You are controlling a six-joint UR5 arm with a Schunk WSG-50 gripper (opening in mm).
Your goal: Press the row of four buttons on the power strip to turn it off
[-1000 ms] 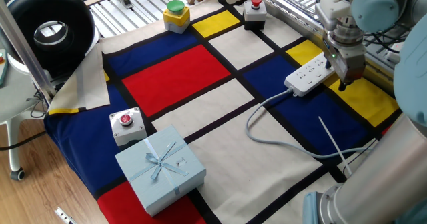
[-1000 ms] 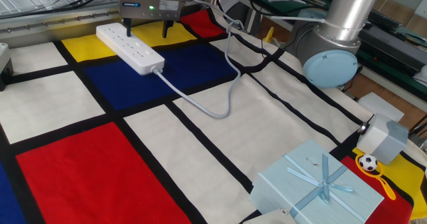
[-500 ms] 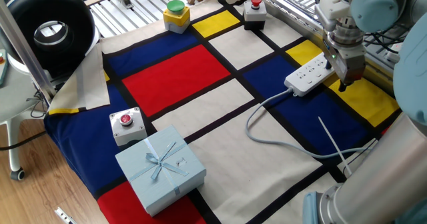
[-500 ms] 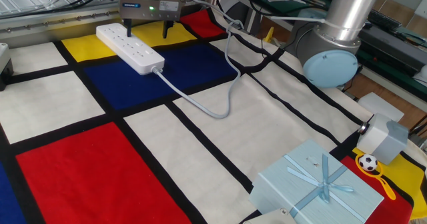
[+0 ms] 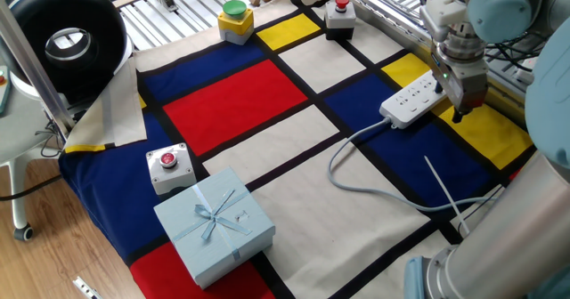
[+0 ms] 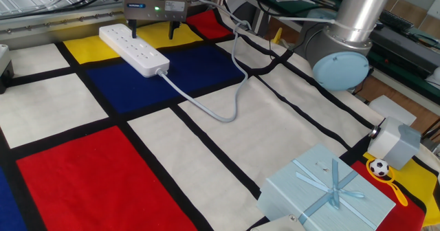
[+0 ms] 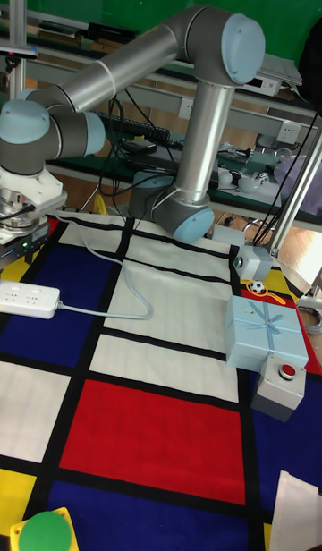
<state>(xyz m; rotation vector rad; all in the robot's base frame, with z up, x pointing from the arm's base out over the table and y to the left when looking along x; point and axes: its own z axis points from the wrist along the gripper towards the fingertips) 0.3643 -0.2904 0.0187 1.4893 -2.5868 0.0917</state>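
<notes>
power strip: far right of the table, lying on the cloth, cable trailing nearward
gripper: over the strip's far end, one finger on the strip, the other beside it
gift box: near left corner
button box: just behind the gift box
two button boxes: far edge, side by side, apart

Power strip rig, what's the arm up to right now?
The UR5's gripper is down at the far end of the white power strip, jaws open, one finger on the strip's top face and the other off its side. The strip lies across the yellow and blue patches, its grey cable trailing off.
</notes>
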